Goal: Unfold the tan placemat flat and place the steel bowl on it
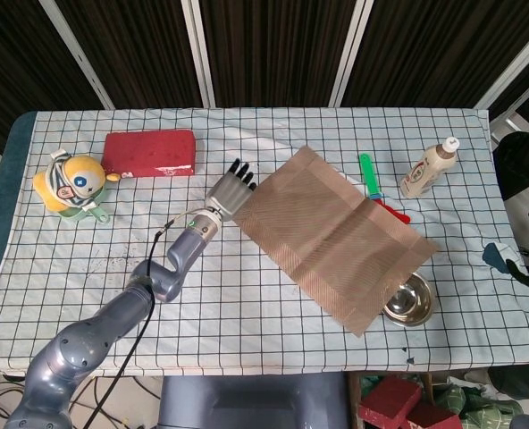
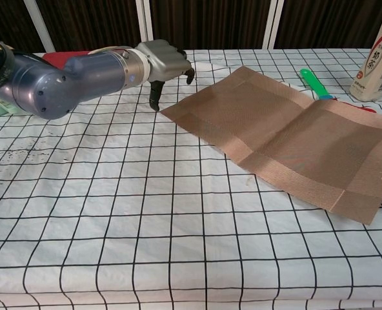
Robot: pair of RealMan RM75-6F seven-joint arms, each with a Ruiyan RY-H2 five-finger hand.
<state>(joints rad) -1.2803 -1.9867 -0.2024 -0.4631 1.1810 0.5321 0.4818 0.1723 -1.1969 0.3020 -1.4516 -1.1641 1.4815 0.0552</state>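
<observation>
Your left hand hovers empty, fingers loosely apart, just beside the left corner of the tan woven placemat, which lies unfolded on the checked tablecloth. The round steel bowl sits at the mat's near right edge, partly under it.

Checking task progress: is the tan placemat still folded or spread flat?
Spread flat: the tan placemat lies open in one layer, a centre crease showing, one corner overlapping the steel bowl.

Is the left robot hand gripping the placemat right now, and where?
Nothing is held. The left robot hand hovers beside the tan placemat's left corner, fingers apart and clear of it. The right robot hand is partly in view at the right edge.
</observation>
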